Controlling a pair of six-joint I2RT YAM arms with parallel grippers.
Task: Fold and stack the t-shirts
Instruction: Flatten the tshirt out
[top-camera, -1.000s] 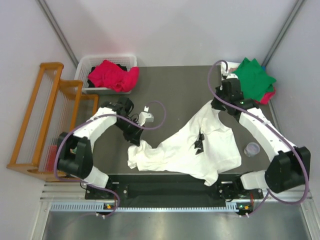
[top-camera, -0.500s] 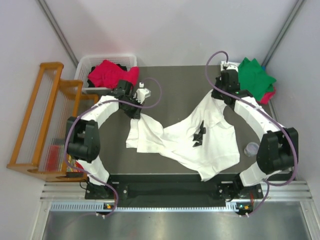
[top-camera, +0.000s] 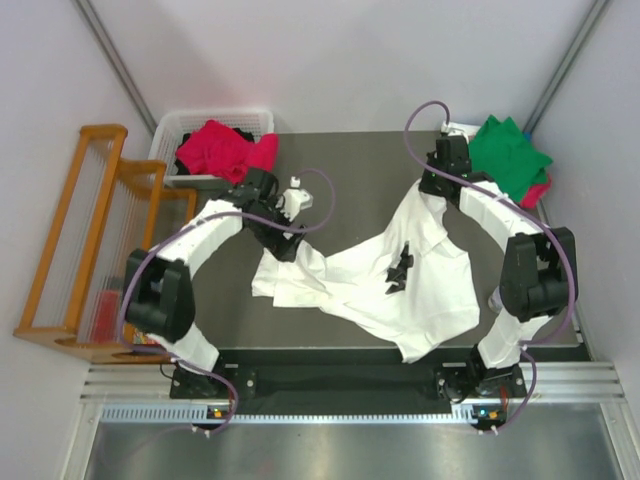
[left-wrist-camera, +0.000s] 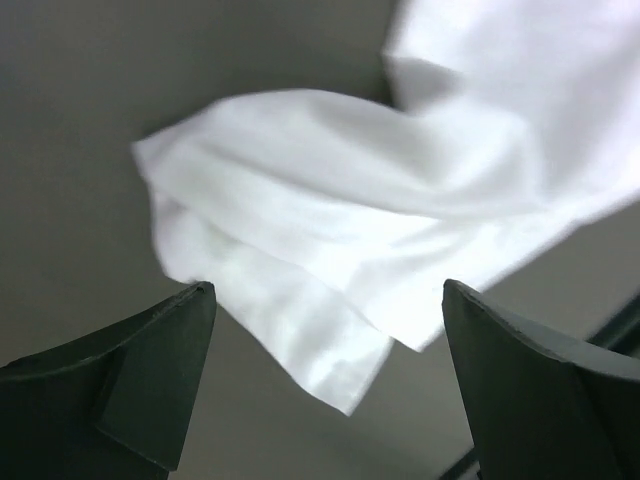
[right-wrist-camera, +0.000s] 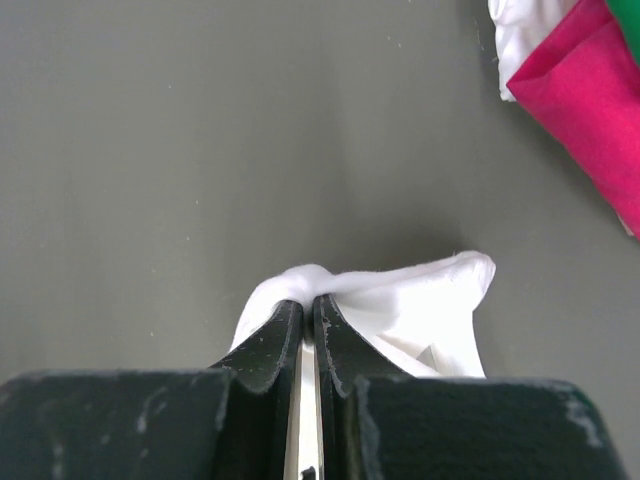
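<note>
My right hand (right-wrist-camera: 308, 300) is pressed together on a fold of the white t-shirt (top-camera: 440, 290), pinching its far right corner just above the table (top-camera: 350, 165). I judge that this grip is there to pull that edge taut toward the back, so the cloth can be laid flat for folding. My left hand (left-wrist-camera: 327, 290) is spread wide with nothing between its fingers, and the shirt's left corner lies loose on the table beneath it.

The shirt sits mid-table, rumpled. Its two far corners are drawn apart and the middle sags toward me, so its long axis runs roughly left to right. The small black chest print (top-camera: 400, 270) faces up near the centre. A green shirt (top-camera: 510, 150) rests on a crimson one (top-camera: 540, 192) at the far right, probably the stack. Another crimson shirt (top-camera: 225, 150) fills the white basket (top-camera: 190, 122) at far left.
</note>
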